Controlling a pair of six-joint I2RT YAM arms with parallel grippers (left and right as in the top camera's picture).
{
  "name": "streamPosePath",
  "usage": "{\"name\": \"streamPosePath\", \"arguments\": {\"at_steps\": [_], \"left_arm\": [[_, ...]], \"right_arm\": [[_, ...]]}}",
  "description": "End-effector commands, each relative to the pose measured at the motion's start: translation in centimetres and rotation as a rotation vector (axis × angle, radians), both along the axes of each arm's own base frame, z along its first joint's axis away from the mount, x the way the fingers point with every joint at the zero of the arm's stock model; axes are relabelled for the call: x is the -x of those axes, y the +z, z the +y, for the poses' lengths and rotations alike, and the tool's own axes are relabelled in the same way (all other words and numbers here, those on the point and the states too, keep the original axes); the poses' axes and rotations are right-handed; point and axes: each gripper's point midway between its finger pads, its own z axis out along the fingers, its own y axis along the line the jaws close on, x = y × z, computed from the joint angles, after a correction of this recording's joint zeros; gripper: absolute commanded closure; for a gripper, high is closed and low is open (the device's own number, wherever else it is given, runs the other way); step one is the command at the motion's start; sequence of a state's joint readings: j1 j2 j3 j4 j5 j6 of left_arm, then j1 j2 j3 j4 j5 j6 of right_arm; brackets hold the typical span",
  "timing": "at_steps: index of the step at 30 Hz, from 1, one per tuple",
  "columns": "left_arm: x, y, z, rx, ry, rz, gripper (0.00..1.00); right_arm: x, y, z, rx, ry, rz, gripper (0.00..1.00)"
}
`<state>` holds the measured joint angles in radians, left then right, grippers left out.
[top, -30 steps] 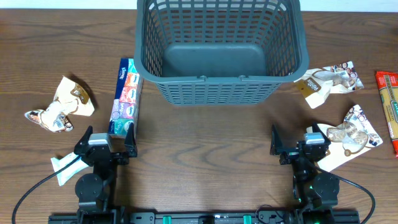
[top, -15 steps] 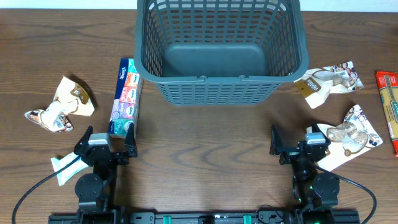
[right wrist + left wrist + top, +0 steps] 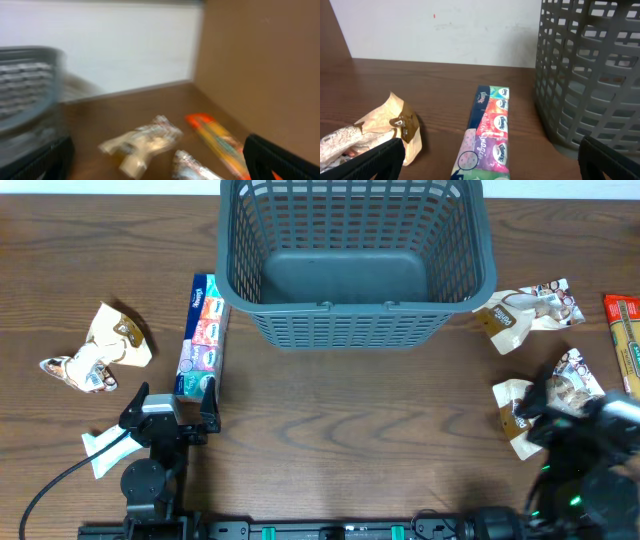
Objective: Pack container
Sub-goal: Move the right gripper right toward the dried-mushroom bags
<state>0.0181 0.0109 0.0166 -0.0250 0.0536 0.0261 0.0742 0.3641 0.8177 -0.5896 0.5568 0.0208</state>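
Note:
The container (image 3: 352, 260), a large dark grey-blue slotted basket, stands empty at the back centre. It also shows in the left wrist view (image 3: 592, 75) and, blurred, in the right wrist view (image 3: 25, 85). My left gripper (image 3: 170, 412) (image 3: 487, 164) is open and empty just in front of a colourful tissue pack (image 3: 201, 332) (image 3: 489, 132). My right gripper (image 3: 560, 412) (image 3: 155, 160) is open and empty, blurred in motion over a crumpled snack packet (image 3: 548, 402) (image 3: 140, 142) at the right.
Another crumpled snack packet (image 3: 96, 346) (image 3: 385, 131) lies at the left, with a white scrap (image 3: 100, 450) in front of it. A third snack packet (image 3: 528, 308) lies by the basket's right corner. An orange packet (image 3: 622, 350) (image 3: 220, 137) lies at the right edge.
My right arm has swung to the right, over the snack packet near the right edge. The left arm and all objects have not moved.

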Motion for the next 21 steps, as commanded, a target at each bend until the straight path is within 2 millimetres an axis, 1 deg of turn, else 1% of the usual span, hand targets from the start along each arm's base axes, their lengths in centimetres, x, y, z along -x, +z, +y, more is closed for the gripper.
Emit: {"name": "streamPosePath", "arguments": {"at_steps": [1,3,4,6,7,8,9,10,11,13,15,16,18,21], "left_arm": [[0.1,-1.4,0.0,0.003,-0.002,0.046,0.01],[0.1,-1.4,0.0,0.003,-0.002,0.046,0.01],[0.1,-1.4,0.0,0.003,-0.002,0.046,0.01],[0.1,-1.5,0.0,0.003,-0.002,0.046,0.01],[0.1,-1.5,0.0,0.003,-0.002,0.046,0.01],[0.1,-1.4,0.0,0.003,-0.002,0.046,0.01],[0.1,-1.5,0.0,0.003,-0.002,0.046,0.01],[0.1,-1.4,0.0,0.003,-0.002,0.046,0.01],[0.1,-1.5,0.0,0.003,-0.002,0.046,0.01],[0.1,-1.5,0.0,0.003,-0.002,0.046,0.02],[0.1,-1.4,0.0,0.003,-0.002,0.046,0.01],[0.1,-1.4,0.0,0.003,-0.002,0.046,0.01],[0.1,-1.4,0.0,0.003,-0.002,0.046,0.02],[0.1,-1.4,0.0,0.003,-0.002,0.046,0.01]], "right_arm": [[2.3,3.9,-4.4,0.016,-0.325,0.040,0.01],[3.1,5.5,-5.6,0.003,-0.450,0.065,0.01],[3.2,6.0,-5.9,-0.007,-0.482,0.071,0.01],[2.6,6.5,-5.9,-0.032,-0.501,0.085,0.01],[2.0,6.6,-5.6,-0.047,-0.476,0.100,0.01],[1.2,6.4,-5.1,-0.055,-0.434,0.128,0.01],[0.3,5.6,-4.2,-0.064,-0.363,0.180,0.01],[-0.2,4.7,-3.5,-0.067,-0.302,0.235,0.01],[-0.5,3.1,-2.4,-0.065,-0.222,0.324,0.01],[-0.5,1.5,-1.7,-0.037,-0.164,0.422,0.01],[-0.3,0.9,-1.7,-0.021,-0.158,0.461,0.01],[-0.4,0.9,-1.7,-0.016,-0.156,0.461,0.01],[-1.0,1.7,-1.8,0.008,-0.149,0.435,0.01],[-1.5,3.7,-2.6,0.043,-0.200,0.355,0.01]]}}
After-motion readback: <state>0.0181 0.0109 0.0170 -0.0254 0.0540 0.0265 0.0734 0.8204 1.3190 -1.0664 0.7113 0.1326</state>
